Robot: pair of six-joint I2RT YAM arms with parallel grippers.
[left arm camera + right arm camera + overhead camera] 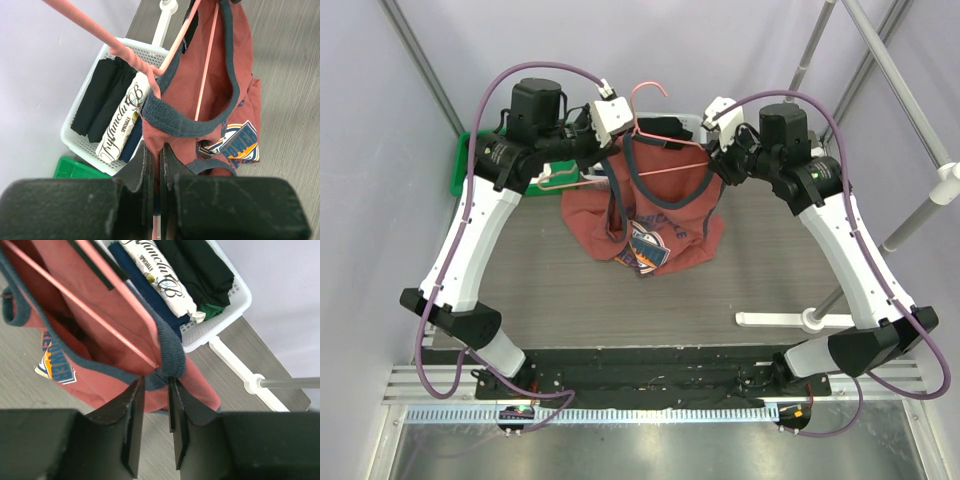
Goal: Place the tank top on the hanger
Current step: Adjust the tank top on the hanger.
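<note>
The rust-red tank top hangs on the pink wire hanger at the back middle, its hem bunched on the table. My left gripper is at its left shoulder. In the left wrist view the left gripper is shut on the tank top just below the navy strap, with the hanger running up past it. My right gripper is at the right shoulder. In the right wrist view the right gripper is open, its tips just under the navy strap of the tank top and the hanger corner.
A white basket with folded black clothes and a white printed cloth stands behind the shirt, also in the right wrist view. A green bin sits at back left. A white-based pole stand lies at right, with rack poles.
</note>
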